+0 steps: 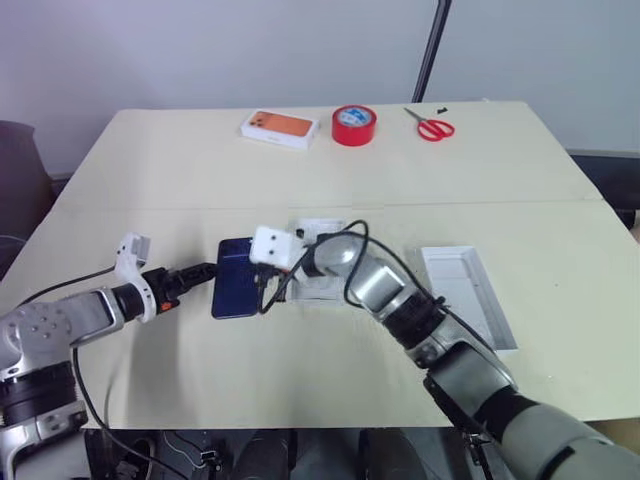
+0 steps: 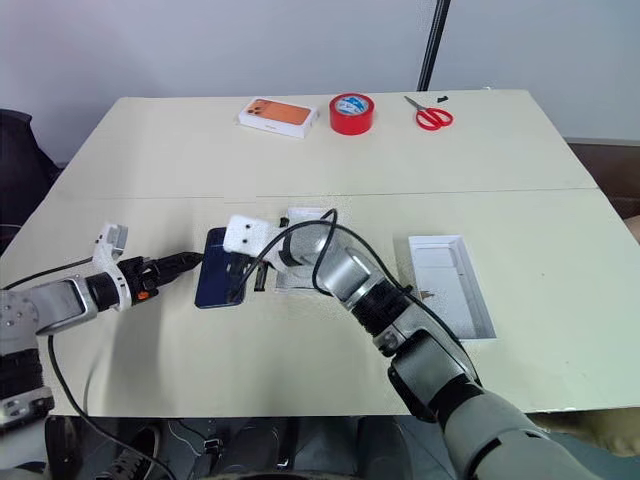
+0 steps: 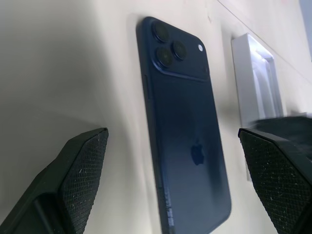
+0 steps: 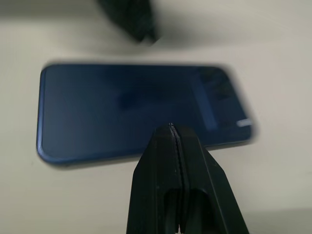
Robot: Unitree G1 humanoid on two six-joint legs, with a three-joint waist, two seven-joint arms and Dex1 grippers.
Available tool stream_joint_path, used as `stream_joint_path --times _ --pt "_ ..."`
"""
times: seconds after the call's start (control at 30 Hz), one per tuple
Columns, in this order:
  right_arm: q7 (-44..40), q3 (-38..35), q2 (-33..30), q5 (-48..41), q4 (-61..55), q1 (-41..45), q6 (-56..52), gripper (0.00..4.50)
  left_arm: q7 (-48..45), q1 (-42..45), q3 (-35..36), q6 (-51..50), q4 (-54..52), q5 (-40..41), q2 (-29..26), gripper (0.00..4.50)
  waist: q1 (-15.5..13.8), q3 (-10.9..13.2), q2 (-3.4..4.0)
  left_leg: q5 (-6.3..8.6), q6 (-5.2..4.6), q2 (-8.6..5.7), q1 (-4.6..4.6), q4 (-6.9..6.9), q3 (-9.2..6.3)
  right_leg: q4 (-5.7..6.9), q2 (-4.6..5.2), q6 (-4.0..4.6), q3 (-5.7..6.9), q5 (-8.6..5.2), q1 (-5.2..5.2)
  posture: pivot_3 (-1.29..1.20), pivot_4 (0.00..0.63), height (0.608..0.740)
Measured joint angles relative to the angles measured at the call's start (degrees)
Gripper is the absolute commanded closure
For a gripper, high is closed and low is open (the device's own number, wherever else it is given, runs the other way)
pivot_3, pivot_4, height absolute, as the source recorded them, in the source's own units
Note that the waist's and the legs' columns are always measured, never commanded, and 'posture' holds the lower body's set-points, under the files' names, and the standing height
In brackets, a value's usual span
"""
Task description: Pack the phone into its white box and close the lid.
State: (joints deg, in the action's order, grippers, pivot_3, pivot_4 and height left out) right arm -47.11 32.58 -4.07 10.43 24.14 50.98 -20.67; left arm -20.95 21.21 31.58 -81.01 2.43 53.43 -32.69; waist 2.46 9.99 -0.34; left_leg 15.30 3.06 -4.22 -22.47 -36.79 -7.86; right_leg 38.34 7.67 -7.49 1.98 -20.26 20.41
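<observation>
The dark navy phone [image 1: 235,280] lies back up on the table, with its camera cluster [image 3: 168,46] at the far end. My left gripper [image 1: 205,272] is open at the phone's left edge, both fingers beside the middle of that edge, holding nothing. From the right, my shut right gripper [image 1: 263,292] points its tips [image 4: 170,127] at the phone's long right edge. A shallow white tray, the white box [image 1: 318,288], lies just right of the phone, largely hidden under my right forearm. The lid [image 1: 468,295], a deeper white shell, lies open side up further right.
At the table's far edge sit a white box with an orange phone picture [image 1: 280,127], a red tape roll [image 1: 354,125] and red scissors [image 1: 434,127]. A black pole [image 1: 432,45] rises behind the table. Black cables loop off my right wrist [image 1: 352,262].
</observation>
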Motion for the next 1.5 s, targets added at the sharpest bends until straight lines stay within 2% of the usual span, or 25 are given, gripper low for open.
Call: stream_joint_path --times 0.33,0.53,0.73,1.07,1.47,1.5 --pt "0.9 1.5 -0.4 4.3 4.2 1.6 5.2 4.49 3.7 0.7 1.0 -2.8 -3.8 0.2 6.4 0.00 -0.2 -0.3 0.19 0.00 0.00 -0.03 0.07 -0.03 -0.04 -0.02 0.00 -0.01 -0.02 0.00 -0.06 0.00 0.150 0.740" --pt "0.5 0.9 -1.3 4.7 4.0 1.8 4.8 4.49 3.6 1.4 1.0 -3.4 -3.7 -0.4 6.3 0.00 -0.4 -0.3 0.21 0.00 0.00 -0.07 0.07 -0.04 -0.10 -0.06 -0.01 -0.01 -0.07 0.00 -0.08 0.00 0.150 0.740" --pt "-3.7 0.2 -4.9 5.1 1.2 2.4 0.6 4.49 3.4 1.5 1.0 -3.5 -3.6 -0.6 6.4 0.00 -0.2 -0.3 0.22 0.00 0.00 -0.08 0.06 -0.02 -0.11 -0.06 -0.02 -0.01 -0.11 0.00 -0.11 0.00 0.150 0.740" --pt "-4.8 1.5 -1.9 5.1 -1.6 -0.1 -2.3 4.49 3.2 1.8 1.0 -3.7 -3.7 -0.8 7.5 0.00 -0.1 -0.3 0.22 0.00 0.00 -0.07 0.06 -0.02 -0.11 -0.07 -0.02 -0.02 -0.12 0.01 -0.09 0.00 0.150 0.740" --pt "-2.7 3.8 -1.8 8.7 -2.2 -1.0 2.3 4.49 2.8 3.0 0.3 -8.1 -5.6 -0.3 11.1 0.00 0.1 -0.4 0.19 0.00 0.00 -0.05 0.06 0.01 -0.07 -0.06 -0.05 -0.02 -0.13 0.01 -0.18 0.00 0.150 0.740" --pt "-2.7 3.8 -1.8 8.7 -2.2 -1.0 2.5 4.50 2.4 3.0 0.1 -8.4 -5.6 -0.3 10.7 0.25 0.1 -0.4 0.19 0.00 0.00 -0.03 0.06 0.01 -0.06 -0.05 -0.07 -0.02 -0.12 0.01 -0.18 0.00 0.150 0.740"
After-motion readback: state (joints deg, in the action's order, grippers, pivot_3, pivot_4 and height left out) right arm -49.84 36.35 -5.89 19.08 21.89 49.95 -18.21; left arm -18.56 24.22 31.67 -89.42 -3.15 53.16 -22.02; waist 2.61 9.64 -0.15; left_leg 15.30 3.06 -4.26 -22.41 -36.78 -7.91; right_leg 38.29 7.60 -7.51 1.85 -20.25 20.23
